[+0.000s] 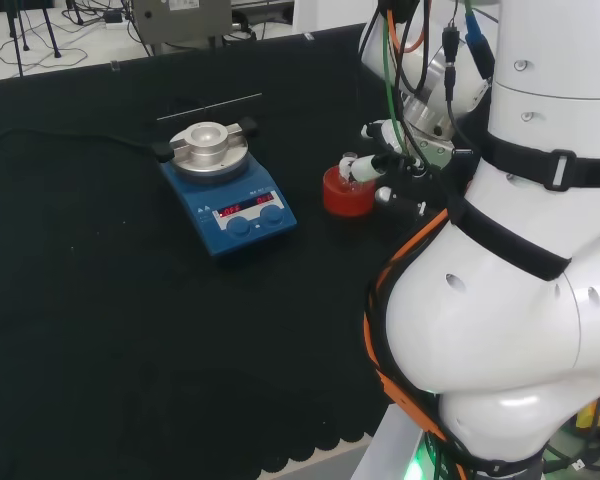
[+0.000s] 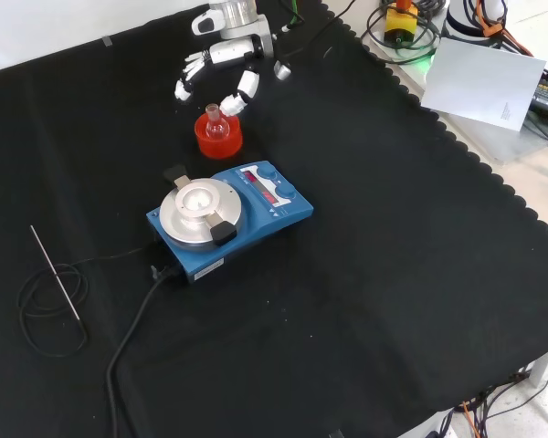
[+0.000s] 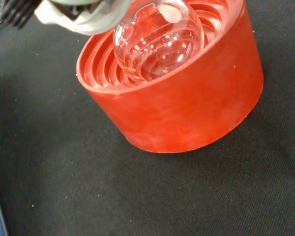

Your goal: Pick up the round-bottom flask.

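**Closing in on the flask**

Reaching toward the round-bottom flask (image 2: 216, 126), my hand (image 2: 221, 57) hangs at the upper left of the front view with fingers spread and lightly curved, holding nothing. The clear flask sits neck-up in its red ribbed stand (image 2: 218, 137), just below my fingertips (image 2: 234, 104) in that frame; one fingertip is near the neck, though I cannot tell whether it touches. In the head view the stand (image 1: 348, 193) is at centre frame, the hand (image 1: 395, 160) just to its right and the flask's neck (image 1: 348, 160) poking up beside a finger. The wrist view has the glass bulb (image 3: 158, 37) nested in the stand's ribs.

I judge this the approach, grasp not yet made. Next calls for fingers and thumb to settle round the neck, then a straight lift so the bulb clears the ribs. A blue magnetic stirrer (image 2: 229, 215) stands lower in the front view, apart from the stand.
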Robot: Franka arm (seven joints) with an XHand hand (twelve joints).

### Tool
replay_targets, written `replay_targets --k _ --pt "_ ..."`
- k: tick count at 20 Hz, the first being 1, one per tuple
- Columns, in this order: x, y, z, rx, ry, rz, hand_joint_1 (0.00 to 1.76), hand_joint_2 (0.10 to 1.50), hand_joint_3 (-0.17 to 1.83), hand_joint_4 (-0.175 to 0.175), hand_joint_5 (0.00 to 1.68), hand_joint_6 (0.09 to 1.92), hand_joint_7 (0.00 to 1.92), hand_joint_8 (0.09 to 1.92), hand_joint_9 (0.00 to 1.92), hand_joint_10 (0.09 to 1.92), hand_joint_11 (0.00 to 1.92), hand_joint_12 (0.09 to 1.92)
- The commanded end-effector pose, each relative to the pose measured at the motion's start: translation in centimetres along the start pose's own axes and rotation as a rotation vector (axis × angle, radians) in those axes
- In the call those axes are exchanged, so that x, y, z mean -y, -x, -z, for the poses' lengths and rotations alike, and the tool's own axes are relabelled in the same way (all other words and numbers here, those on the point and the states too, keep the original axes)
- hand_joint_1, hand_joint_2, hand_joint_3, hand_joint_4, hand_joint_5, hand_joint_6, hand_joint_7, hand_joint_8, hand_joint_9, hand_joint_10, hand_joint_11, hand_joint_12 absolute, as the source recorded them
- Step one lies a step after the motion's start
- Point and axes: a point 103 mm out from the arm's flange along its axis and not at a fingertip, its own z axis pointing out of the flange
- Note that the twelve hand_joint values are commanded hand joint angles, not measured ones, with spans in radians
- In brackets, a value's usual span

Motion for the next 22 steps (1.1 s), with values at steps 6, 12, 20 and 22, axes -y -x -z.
replay_targets --k 6,12,20,22 --pt "-0.3 -0.2 -0.8 -0.017 0.001 0.022 0.88 0.61 0.67 -0.066 0.63 0.09 0.28 0.65 0.42 0.69 0.00 1.23" --pt "-0.4 -0.7 -1.0 -0.028 0.018 0.035 0.88 0.61 0.68 -0.068 0.66 0.10 0.29 0.65 0.43 0.69 0.00 1.23" --pt "-0.4 -0.9 -1.4 -0.021 0.020 0.037 0.90 0.61 0.69 -0.072 0.58 0.54 0.32 0.64 0.46 0.66 0.00 1.25" --pt "-0.4 -0.9 -1.4 -0.015 0.020 0.037 0.90 0.61 0.69 -0.073 0.58 0.64 0.32 0.64 0.46 0.66 0.00 1.26"
